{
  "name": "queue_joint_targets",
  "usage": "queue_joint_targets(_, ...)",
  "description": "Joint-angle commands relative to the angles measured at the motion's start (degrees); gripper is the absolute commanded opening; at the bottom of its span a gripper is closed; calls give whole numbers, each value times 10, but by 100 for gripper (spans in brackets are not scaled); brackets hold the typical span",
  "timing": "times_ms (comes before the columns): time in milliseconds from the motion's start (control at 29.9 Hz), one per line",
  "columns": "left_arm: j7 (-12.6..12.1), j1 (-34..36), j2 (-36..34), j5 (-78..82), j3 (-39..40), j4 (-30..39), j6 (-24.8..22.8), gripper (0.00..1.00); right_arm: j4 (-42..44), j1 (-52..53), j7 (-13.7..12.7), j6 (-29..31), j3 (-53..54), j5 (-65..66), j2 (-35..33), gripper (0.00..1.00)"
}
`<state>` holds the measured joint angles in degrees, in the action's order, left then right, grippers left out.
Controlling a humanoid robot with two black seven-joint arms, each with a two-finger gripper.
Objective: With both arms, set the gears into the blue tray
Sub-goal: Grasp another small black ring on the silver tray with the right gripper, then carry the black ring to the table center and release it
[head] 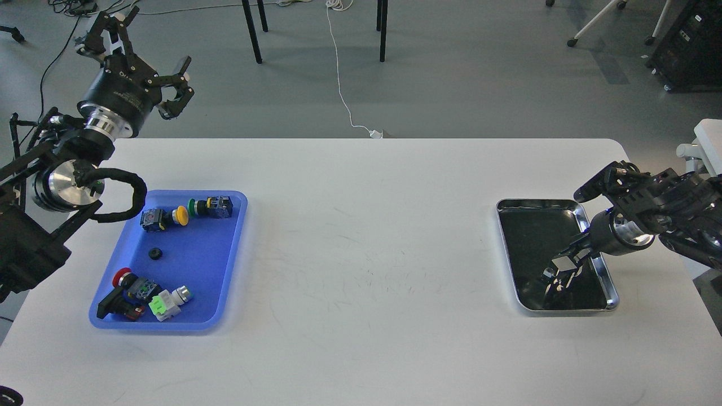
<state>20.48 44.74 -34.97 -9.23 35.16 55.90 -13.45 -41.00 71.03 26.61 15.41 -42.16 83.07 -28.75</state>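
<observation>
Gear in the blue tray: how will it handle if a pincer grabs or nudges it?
The gear lies flat, small and low on the blue tray, so fingers probably get little edge to grip. It looks rigid, likely light. Pushed flat, it should slide on the smooth plastic; tipped on edge, its round shape could roll toward the switches.

White table (361, 254), rounded corners (faint scuffs mid-surface). Directly on it: blue tray (228, 270) at the left; steel tray (612, 293) with a dark, apparently reflective bottom at the right; well apart.
</observation>
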Motion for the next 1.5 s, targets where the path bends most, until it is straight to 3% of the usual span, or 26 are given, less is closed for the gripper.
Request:
queue_joint_targets(0,0,0,0,0,0,0,1,98,0,0,0,0,0,0,-1,21)
queue_joint_targets(535,0,0,-8,0,1,0,0,98,-31,15,5,-2,2,-4,-25,20)
queue_joint_targets(903,-1,0,-6,0,-1,0,2,98,-141,106,3,5,37,-55,-34,20)
queue_joint_targets(1203,-3,1,-8,0,-4,2,1,98,-135,108,-2,5,37,-153,90,20)
queue_joint_targets(1471,-3,0,-15,0,-4,2,0,98,-53,90,-2,0,38,-237,234,20)
